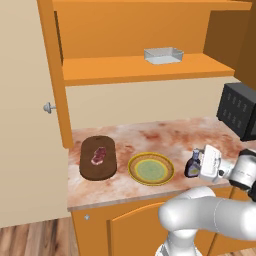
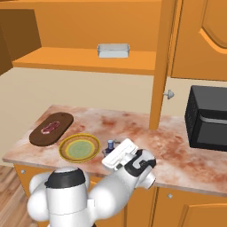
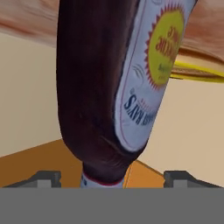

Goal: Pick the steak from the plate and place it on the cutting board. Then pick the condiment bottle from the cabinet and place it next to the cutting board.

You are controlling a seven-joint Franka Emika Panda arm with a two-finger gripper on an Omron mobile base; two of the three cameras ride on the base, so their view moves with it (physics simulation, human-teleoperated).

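While I watch from both base cameras, the condiment bottle (image 1: 192, 165) stands upright on the marbled counter (image 1: 150, 135), just to the right of the plate (image 1: 151, 168) and near the counter's front edge. My gripper (image 1: 199, 166) sits right beside the bottle, on the side away from the plate, with the white hand reaching in level from the right. In the hand view the bottle (image 3: 109, 87) looms very close, its dark body and its white and yellow label between my two finger tips (image 3: 46, 178); those tips stand wide apart, with clear gaps between them and the bottle's narrow neck, so the claw reads as spread open and I see no clamp on the bottle. Whether either pad brushes the body, I cannot tell.

Across the counter the steak (image 1: 99, 155) lies flat on the cutting board (image 1: 98, 158), roughly at its middle. This board rests at the left end of the counter, just left of the plate, so the plate sits between board and bottle. On the plate I see just its pale green centre and yellow-brown rim.

Above, the cabinet (image 1: 140, 40) is open, its orange door (image 1: 25, 110) swung out at the left, and a clear rectangular tray (image 1: 163, 55) sits on its shelf. At the far right of the counter stands a black microwave (image 2: 208, 119).
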